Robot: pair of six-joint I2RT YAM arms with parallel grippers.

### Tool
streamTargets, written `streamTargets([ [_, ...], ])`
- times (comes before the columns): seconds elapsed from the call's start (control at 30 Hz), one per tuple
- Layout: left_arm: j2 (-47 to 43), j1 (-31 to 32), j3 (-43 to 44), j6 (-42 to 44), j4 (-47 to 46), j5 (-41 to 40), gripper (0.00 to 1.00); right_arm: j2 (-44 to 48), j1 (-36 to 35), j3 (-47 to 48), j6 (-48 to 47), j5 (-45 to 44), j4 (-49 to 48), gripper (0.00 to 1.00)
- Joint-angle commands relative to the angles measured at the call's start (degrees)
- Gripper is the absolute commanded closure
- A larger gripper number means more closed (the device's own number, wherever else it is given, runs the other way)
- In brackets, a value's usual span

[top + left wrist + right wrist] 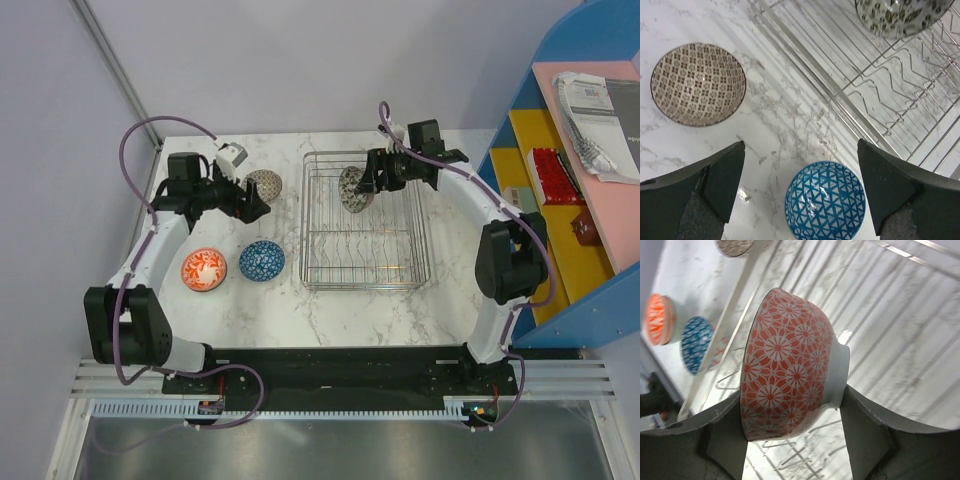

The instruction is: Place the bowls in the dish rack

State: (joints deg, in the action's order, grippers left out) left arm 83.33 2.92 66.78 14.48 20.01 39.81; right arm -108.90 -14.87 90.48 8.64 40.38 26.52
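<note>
On my overhead feed the right end effector is clamped on an orange-red flower-patterned ceramic bowl. The bowl is turned on edge, with one finger on its mouth side and the other against its white foot. From above, the face of that bowl looks grey with dark speckles. It hangs over the silver wire dish rack, in the rack's 11 o'clock corner, and I cannot tell whether it touches the tines. The rack sits on the white marble worktop, right of centre. The left end effector has its fingers spread wide apart and grips nothing. It hovers over the worktop at about 9 o'clock from the rack. Just beside it, at its 1 o'clock, lies a grey-brown grid-patterned ceramic bowl, mouth up. In the left wrist view a blue triangle-patterned ceramic bowl shows low down between the spread fingers, also mouth up. Overhead it sits at 6 o'clock from the grey-brown one and close to the rack's left rim. An orange ceramic bowl with a white swirl pattern rests at the blue one's 9 o'clock, near it but apart
</note>
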Motion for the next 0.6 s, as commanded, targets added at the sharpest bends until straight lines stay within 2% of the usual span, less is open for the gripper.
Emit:
streamTargets([
  [0.0, -5.72, -2.83, -4.64, 0.36, -0.59, 1.59, 0.00, 5.72, -0.68, 4.62, -6.09, -16.80, 1.86, 1.00],
  [0.1, -7.39, -5.64, -6.83, 1.60, 1.34, 0.27, 0.00, 7.03, -2.08, 4.45, -9.86, -26.03, 2.04, 1.00],
  [0.13, -8.44, -6.25, -7.54, 1.86, 1.52, 0.35, 0.00, 7.30, -2.70, 4.62, -11.44, -31.88, 2.13, 1.00],
  [0.23, -10.81, -8.36, -10.18, 3.01, 2.05, 0.09, 0.00, 7.13, -6.03, 4.80, -14.08, -39.74, 2.30, 1.00],
  [0.27, -11.60, -9.50, -10.88, 3.53, 2.14, 0.09, 0.00, 6.95, -6.83, 4.80, -16.01, -45.77, 2.30, 1.00],
  [0.57, -15.30, -14.25, -16.15, 2.75, -0.05, 1.14, 0.00, 1.15, -13.24, 5.94, -23.23, -67.61, 0.99, 1.00],
])
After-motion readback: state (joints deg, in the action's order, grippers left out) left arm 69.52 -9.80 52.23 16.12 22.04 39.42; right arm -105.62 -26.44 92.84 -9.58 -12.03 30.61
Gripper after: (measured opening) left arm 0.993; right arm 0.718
